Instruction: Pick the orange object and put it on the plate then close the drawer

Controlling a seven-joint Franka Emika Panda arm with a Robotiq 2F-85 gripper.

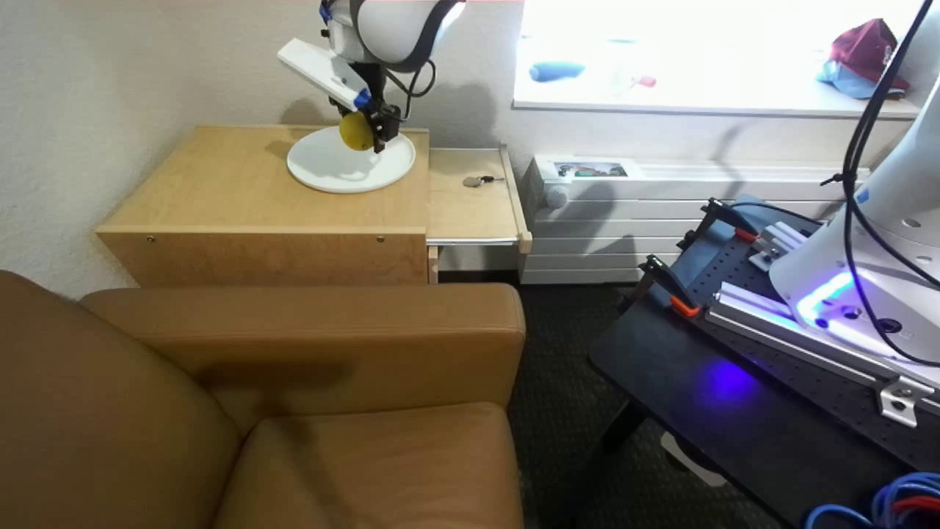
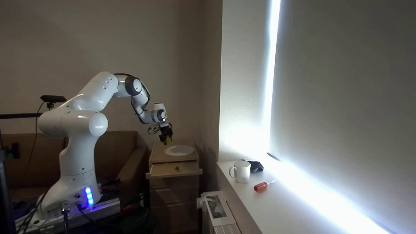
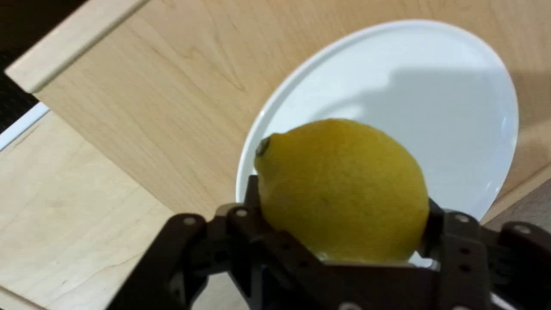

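Plainly, the hand [image 3: 344,206] is clamped on the lemon [image 3: 335,172], gripping it from both sides near the middle of the wrist view. The lemon's long axis seems to run across the hand, its stem end at the upper left. Past it lies the plate [image 3: 456,142], on which the next move turns: the lemon covers the plate's lower-left part in the wrist view and overlaps its upper edge in an exterior view, and it looks to be above the plate, not touching. The gap is a good few centimetres. My guess is that the hand should ease toward the plate's middle, lower and let go gently, since a lemon dropped near the rim could roll off. The plate sits on the desk [image 1: 242,184], upper left in an exterior view. Just right of the plate there, the drawer [image 1: 470,213] stands pulled out, with what look like keys [image 1: 476,181] inside; closing it would be the last step. Farther out, a brown sofa [image 1: 367,455] fills the lower left, and a windowsill [image 2: 286,211] at the lower right of an exterior view carries a mug [image 2: 243,171] and a red-handled screwdriver [image 2: 260,186].
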